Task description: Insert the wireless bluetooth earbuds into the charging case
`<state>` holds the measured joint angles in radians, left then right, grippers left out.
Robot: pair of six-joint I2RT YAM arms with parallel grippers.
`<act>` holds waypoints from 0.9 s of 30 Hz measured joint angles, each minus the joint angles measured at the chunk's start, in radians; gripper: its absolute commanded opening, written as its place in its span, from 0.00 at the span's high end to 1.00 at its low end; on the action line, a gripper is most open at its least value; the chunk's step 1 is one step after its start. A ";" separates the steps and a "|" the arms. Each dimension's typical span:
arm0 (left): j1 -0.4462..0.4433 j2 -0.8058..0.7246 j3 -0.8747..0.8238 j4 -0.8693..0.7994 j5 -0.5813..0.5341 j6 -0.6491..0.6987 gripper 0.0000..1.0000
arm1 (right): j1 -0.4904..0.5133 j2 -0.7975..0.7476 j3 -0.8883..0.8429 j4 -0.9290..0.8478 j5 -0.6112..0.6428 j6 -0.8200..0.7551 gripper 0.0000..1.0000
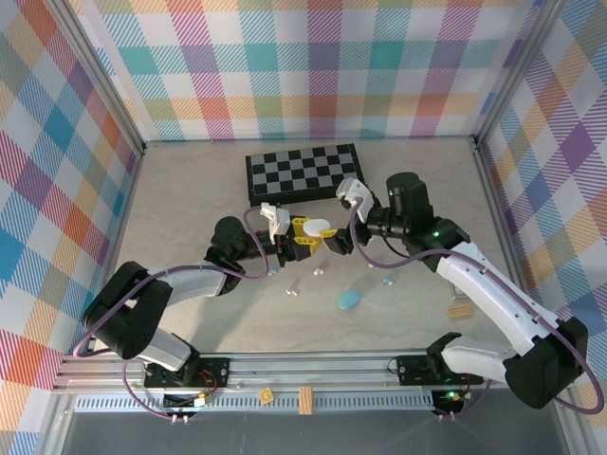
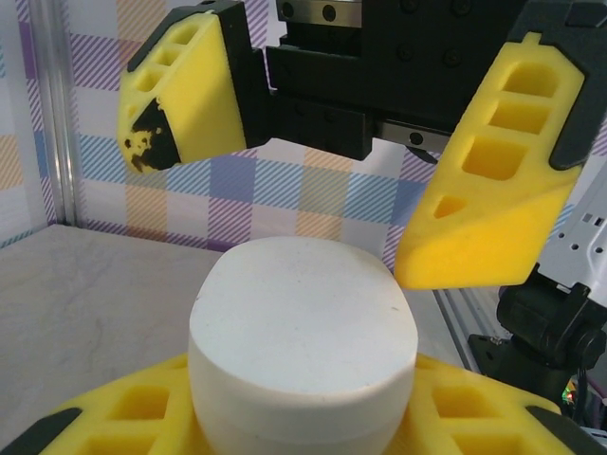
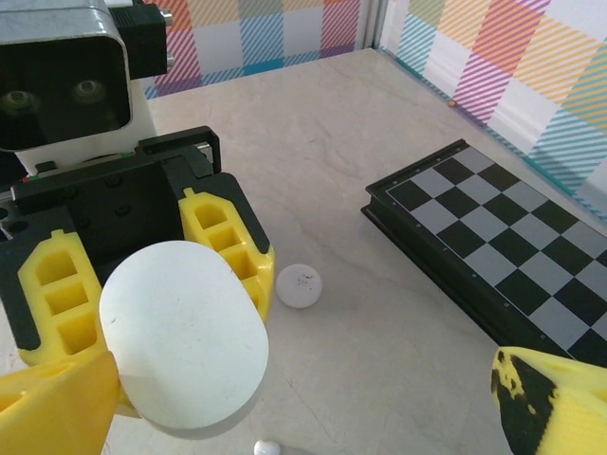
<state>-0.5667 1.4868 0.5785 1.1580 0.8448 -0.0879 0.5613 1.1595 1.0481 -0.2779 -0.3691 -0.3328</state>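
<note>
Hands meet in mid-air: the left hand [image 3: 142, 284] is clamped on the white charging case [image 2: 303, 322], its shut lid facing the right hand [image 2: 294, 194], whose fingers stand wide apart around it. Earbuds [image 1: 293, 289] lie loose on the table [image 1: 190, 209] just below both.

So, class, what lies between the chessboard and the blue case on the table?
In the top view, the left hand holds a white case there, with the open right hand facing it.
</note>
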 measured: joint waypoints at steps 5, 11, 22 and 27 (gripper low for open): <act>0.001 -0.002 0.000 0.000 0.000 -0.002 0.62 | 0.003 -0.017 0.000 0.017 0.039 0.042 0.01; 0.001 -0.005 0.000 0.000 0.004 -0.003 0.62 | 0.003 -0.028 0.007 0.025 0.073 0.081 0.01; 0.001 -0.036 0.000 0.000 0.030 -0.002 0.62 | 0.003 0.008 0.104 -0.005 0.134 0.162 0.01; 0.001 -0.036 0.000 0.000 0.030 -0.002 0.62 | 0.003 0.011 0.114 -0.024 0.129 0.192 0.01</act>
<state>-0.5659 1.4509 0.5781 1.1584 0.8749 -0.0898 0.5640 1.1709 1.1618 -0.3016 -0.2398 -0.1410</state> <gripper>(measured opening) 0.384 0.991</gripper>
